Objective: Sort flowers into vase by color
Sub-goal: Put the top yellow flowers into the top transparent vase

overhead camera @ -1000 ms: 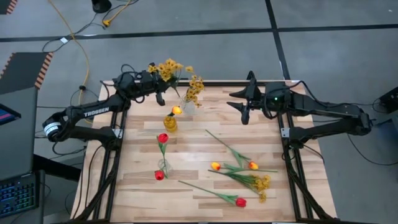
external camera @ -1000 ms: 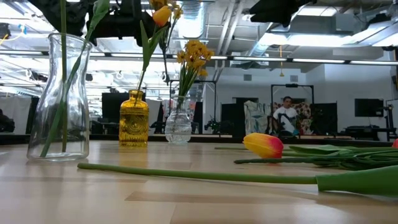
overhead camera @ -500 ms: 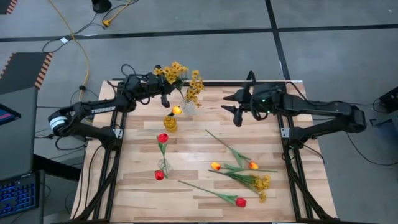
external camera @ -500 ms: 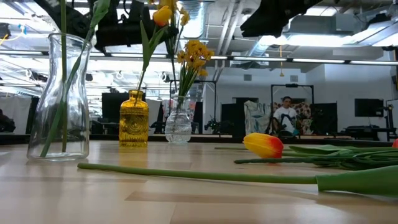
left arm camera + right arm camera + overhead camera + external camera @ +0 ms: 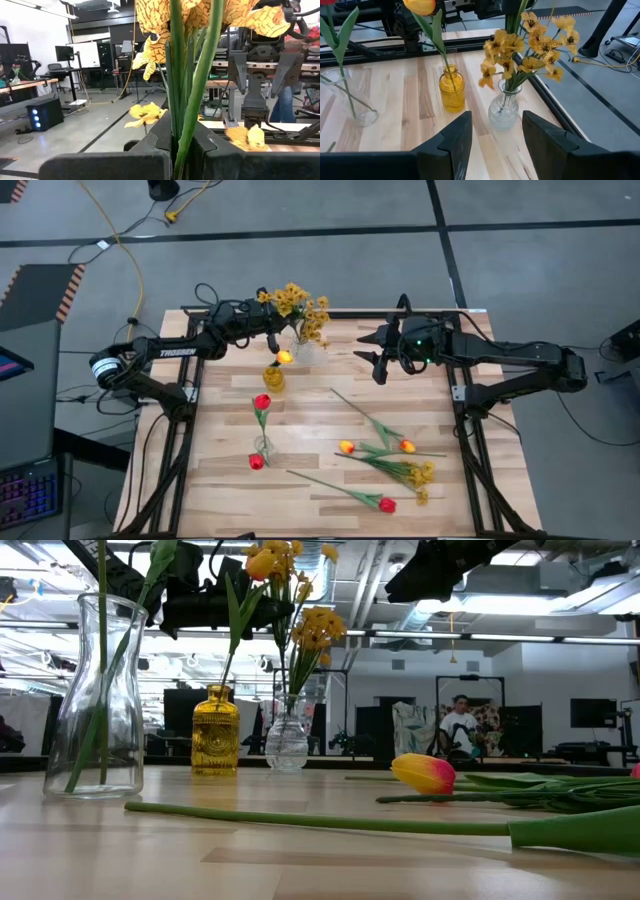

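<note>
My left gripper (image 5: pixel 270 330) is shut on a bushy mustard-yellow spray (image 5: pixel 291 299), held upright over the small clear vase (image 5: pixel 304 352) at the table's far edge. That vase holds another yellow spray (image 5: pixel 520 57) by its stems. Beside it, an amber vase (image 5: pixel 274 378) holds a yellow-orange tulip (image 5: pixel 284 357). A tall clear vase (image 5: pixel 95 700) holds two red tulips (image 5: pixel 262 402). My right gripper (image 5: pixel 492 135) hangs open to the right of the vases, touching nothing. The held stem's lower end is hidden. My left gripper pinches the spray's green stems (image 5: pixel 192 117) between its two fingers (image 5: pixel 150 145), below the blossoms. The fingers come about level from the table's left and lie across the stems. The spray stands upright, lifted clear of the table, its blossoms (image 5: pixel 165 30) above the fingers.
Loose flowers lie on the near right of the wooden table (image 5: pixel 230 480): two yellow-orange tulips (image 5: pixel 347 447), a red tulip (image 5: pixel 387 504) and a yellow spray (image 5: pixel 420 475). A person (image 5: pixel 460 725) sits far back in the room.
My left gripper has carried the spray toward the table's right and somewhat down, bringing it over the small clear vase; the spray stays upright. My right gripper has shifted a little toward the vases and down, still open.
</note>
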Tool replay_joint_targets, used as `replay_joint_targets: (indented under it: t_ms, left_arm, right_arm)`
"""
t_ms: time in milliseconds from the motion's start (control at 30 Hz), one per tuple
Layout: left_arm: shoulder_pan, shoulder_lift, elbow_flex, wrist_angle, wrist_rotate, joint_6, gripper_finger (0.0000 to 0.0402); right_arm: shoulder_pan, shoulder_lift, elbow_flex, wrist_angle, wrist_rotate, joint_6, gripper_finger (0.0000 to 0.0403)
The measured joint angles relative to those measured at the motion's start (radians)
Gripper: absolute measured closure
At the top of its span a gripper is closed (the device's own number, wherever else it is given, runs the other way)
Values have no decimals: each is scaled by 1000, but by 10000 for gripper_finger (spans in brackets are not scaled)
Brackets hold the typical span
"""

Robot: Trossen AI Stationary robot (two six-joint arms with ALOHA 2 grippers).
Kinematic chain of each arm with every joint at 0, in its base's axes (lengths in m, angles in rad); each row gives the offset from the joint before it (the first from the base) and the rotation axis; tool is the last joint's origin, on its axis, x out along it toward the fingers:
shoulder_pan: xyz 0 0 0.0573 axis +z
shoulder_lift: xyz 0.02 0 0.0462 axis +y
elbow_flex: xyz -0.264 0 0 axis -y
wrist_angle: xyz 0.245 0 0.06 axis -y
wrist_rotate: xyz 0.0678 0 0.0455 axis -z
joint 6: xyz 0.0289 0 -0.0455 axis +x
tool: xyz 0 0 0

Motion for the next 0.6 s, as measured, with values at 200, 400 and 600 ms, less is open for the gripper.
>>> replay_joint_targets:
  t_ms: [200, 400, 600]
  left_arm:
    - [0, 0, 0, -1, -3, 10, 391]
    - [0, 0, 0, -5, -3, 3, 365]
    - [0, 0, 0, -36, -3, 4, 325]
  right_arm:
    - [0, 0, 0, 0, 0, 0, 204]
    - [0, 0, 0, 0, 0, 0, 204]
    - [0, 0, 0, 0, 0, 1, 204]
